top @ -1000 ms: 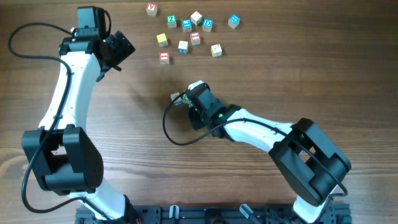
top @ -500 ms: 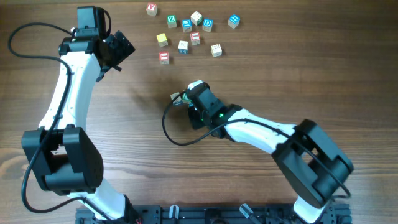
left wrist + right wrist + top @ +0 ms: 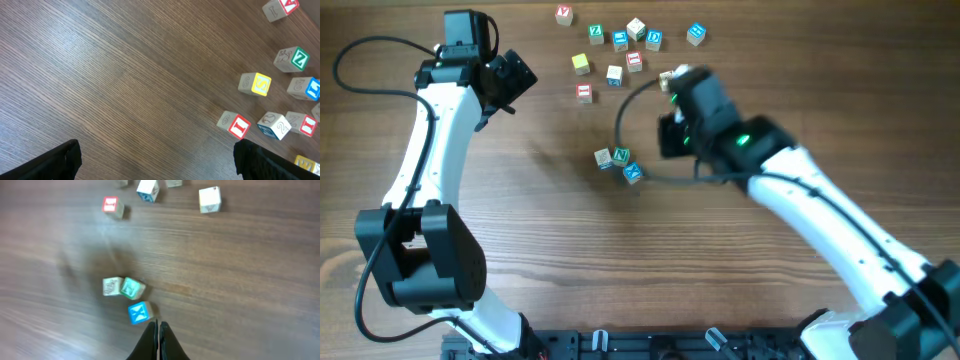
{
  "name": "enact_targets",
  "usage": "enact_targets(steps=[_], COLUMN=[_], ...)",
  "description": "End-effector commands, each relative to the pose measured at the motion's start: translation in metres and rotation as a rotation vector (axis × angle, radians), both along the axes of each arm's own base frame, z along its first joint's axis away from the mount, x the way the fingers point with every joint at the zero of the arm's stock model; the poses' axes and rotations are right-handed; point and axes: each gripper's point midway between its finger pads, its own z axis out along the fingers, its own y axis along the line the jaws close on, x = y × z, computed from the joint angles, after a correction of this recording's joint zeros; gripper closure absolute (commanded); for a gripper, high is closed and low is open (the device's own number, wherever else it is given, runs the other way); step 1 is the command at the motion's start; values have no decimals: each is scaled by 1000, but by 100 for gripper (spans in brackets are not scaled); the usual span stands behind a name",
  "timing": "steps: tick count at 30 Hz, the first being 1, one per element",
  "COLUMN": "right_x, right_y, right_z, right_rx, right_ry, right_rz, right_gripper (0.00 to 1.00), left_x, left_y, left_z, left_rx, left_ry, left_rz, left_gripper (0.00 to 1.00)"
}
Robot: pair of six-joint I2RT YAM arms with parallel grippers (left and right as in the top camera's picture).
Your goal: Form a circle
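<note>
Right claw [image 3: 157, 332], pinched shut & empty, hangs blurred over the tabletop [image 3: 520, 200] near the circle [image 3: 620, 157], which sits mid-tabletop: pale & green cubes touching, blue just beside. Farther back, loose letter cubes [image 3: 614, 74] lie scattered; left claw [image 3: 155, 162] gapes wide, nothing btwn its fingers.

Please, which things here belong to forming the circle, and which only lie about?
Job: pale cube, green N cube, blue cube, set close together; shut right pincer.
Lying about, for now: loose cubes on the far side, yellow and red ones among them.
</note>
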Motion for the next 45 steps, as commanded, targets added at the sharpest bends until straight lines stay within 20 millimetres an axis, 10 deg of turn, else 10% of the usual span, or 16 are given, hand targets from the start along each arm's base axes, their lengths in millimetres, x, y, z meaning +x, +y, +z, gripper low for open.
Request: enact_targets(steps=[1, 25, 45], right_x=[-5, -60, -47], right_y=[4, 47, 75], right_z=[26, -177, -189], right_rx=[175, 32, 140], right_ry=[89, 643, 649], right_rz=[-49, -442, -387], right_gripper=[96, 96, 96], left_x=[2, 2, 2], left_y=[2, 2, 2], left_z=[6, 6, 6], left_rx=[16, 16, 16], left_ry=[-15, -15, -15], left_rz=[-8, -8, -8], left_gripper=[0, 0, 0])
